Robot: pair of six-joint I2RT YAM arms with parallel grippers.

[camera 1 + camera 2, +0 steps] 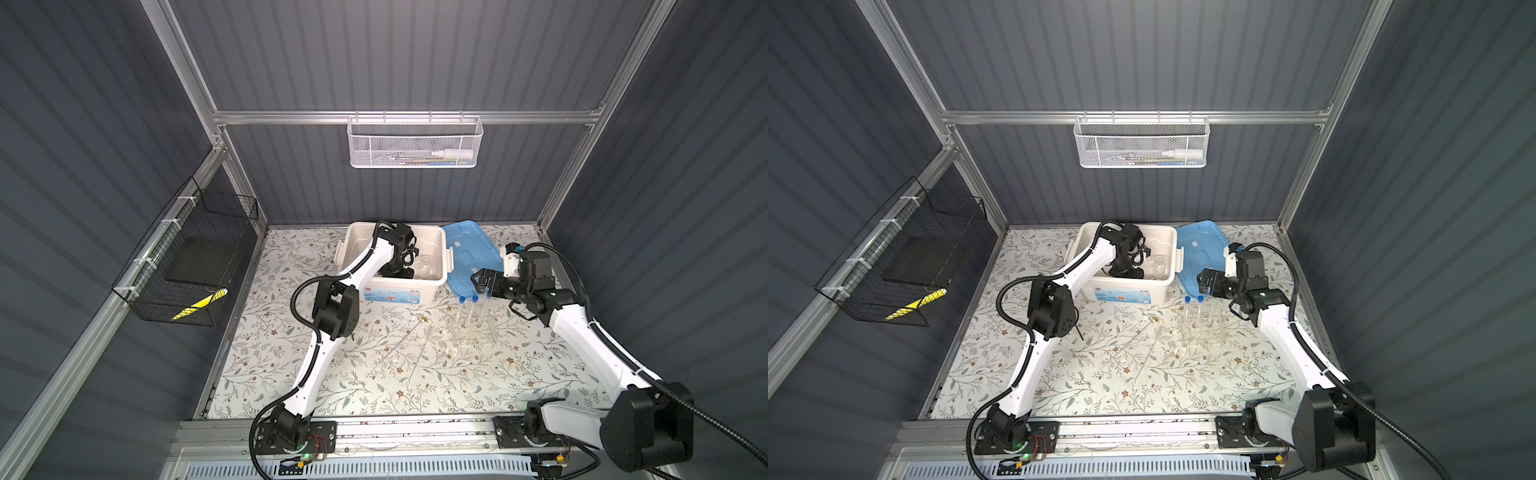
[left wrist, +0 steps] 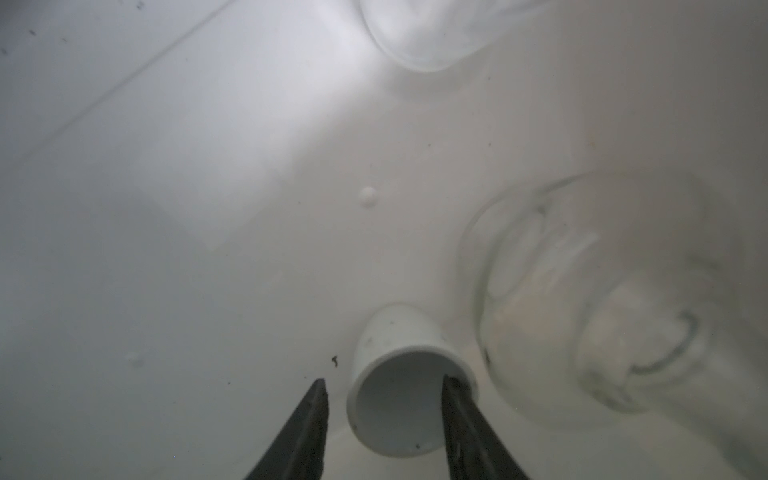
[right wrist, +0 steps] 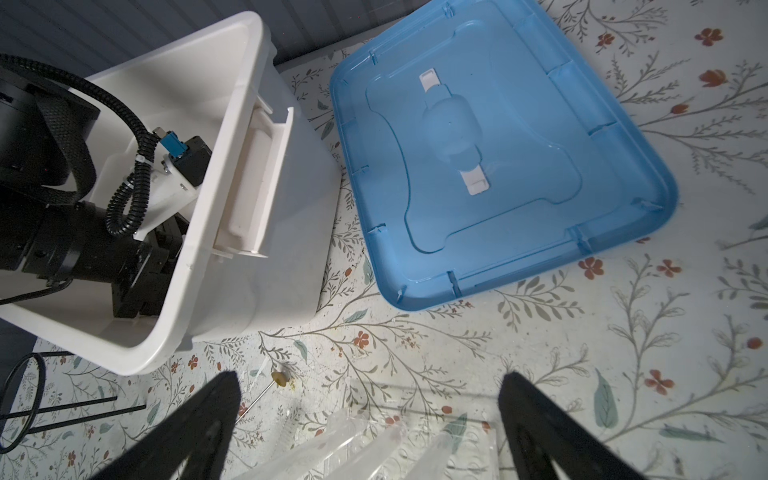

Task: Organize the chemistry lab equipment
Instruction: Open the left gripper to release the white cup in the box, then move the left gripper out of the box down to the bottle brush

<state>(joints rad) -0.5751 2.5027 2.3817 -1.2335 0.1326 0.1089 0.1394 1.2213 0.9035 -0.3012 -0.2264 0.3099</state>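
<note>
The left pincer (image 2: 384, 380) is lowered into the white storage box (image 1: 415, 284), which stands at the far side of the bench (image 1: 374, 386). Its jaws are seen apart, and nothing is clamped by them. The small white cup (image 2: 395, 353) is found between them. It stands upright on the floor of the box, with its mouth turned toward the wrist camera. The rim of the cup is overlapped by one fingertip (image 2: 455, 388); whether it is touched there cannot be told. A narrow gap is left between the cup and the other fingertip. Just beside the cup a clear glass flask (image 2: 582, 311) stands upright. A second piece of clear glass (image 2: 424, 37) is seen further off in the box.

The right pincer (image 1: 481, 284) is held wide apart and empty above the right part of the bench. It is near the blue lid (image 1: 469, 249), which lies flat just right of the box. The blue-capped test tubes (image 1: 462, 298) stand in the clear tube rack (image 1: 473, 336) just near of this pincer, not between its jaws. Left of the rack a thin rod (image 3: 257, 402) lies on the bench. The black wire tripod (image 3: 83, 403) is seen by the near side of the box.
</note>
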